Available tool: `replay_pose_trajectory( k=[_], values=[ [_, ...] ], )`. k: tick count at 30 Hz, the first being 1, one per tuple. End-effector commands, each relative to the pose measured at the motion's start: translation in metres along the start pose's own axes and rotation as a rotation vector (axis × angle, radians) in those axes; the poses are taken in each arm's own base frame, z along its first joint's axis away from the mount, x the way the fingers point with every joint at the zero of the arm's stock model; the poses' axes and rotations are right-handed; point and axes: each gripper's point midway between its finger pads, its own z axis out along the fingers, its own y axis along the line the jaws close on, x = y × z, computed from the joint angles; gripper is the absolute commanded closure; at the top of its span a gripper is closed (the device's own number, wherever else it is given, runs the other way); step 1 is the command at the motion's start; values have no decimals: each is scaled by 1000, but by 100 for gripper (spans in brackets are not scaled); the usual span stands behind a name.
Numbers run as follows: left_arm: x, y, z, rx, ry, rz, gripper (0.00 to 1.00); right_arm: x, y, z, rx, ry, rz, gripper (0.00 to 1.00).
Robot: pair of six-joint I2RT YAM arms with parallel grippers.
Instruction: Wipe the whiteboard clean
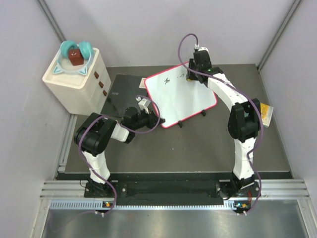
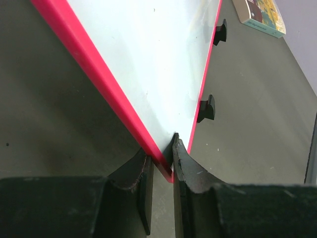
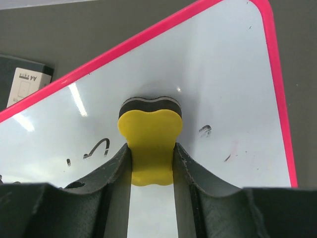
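The whiteboard [image 1: 181, 99], white with a thin red frame and small black feet, lies tilted on the dark table. Black scribbles [image 1: 169, 80] remain near its far edge. My right gripper [image 1: 197, 74] is over that far edge, shut on a yellow eraser [image 3: 151, 141] whose dark pad rests on the board [image 3: 223, 74], between a curved mark [image 3: 99, 148] and a small mark [image 3: 205, 131]. My left gripper [image 1: 154, 119] is shut on the board's near left corner. In the left wrist view its jaws [image 2: 163, 158] pinch the red frame [image 2: 94, 69].
A white drawer unit [image 1: 74, 84] with a teal object on top stands at the far left. A dark grey slab [image 1: 121, 94] lies left of the board, partly under it. A small book [image 1: 266, 115] lies at the right table edge. Grey walls close in both sides.
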Motion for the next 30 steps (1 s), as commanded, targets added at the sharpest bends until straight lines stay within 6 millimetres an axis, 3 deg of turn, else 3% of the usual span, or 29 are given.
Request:
replay_pose_trajectory(
  k=[1,7,11,14,18,20,27,30],
  values=[
    [25,21,-2,-97,81,88,100,-5,-3,0,69,-16,-27,100],
    [27,21,-2,-99,85,87,100,-55,-15,-4,94,-99,21,100],
    [26,22,-2,-101,83,88,100,-71,-33,-10,135,-129,42,100],
    [27,21,-2,-100,87,87,100,-63,-46,-7,150,-106,55,100],
    [26,21,-2,-98,83,90,100,-33,-65,3,173,-33,72,100],
    [26,21,-2,-100,84,90,100,-21,-62,8,142,-7,77,100],
    [26,21,-1,-99,86,91,100,50,-59,18,73,123,120,100],
    [26,21,-1,-101,87,91,100,60,-60,18,68,138,124,100]
  ],
)
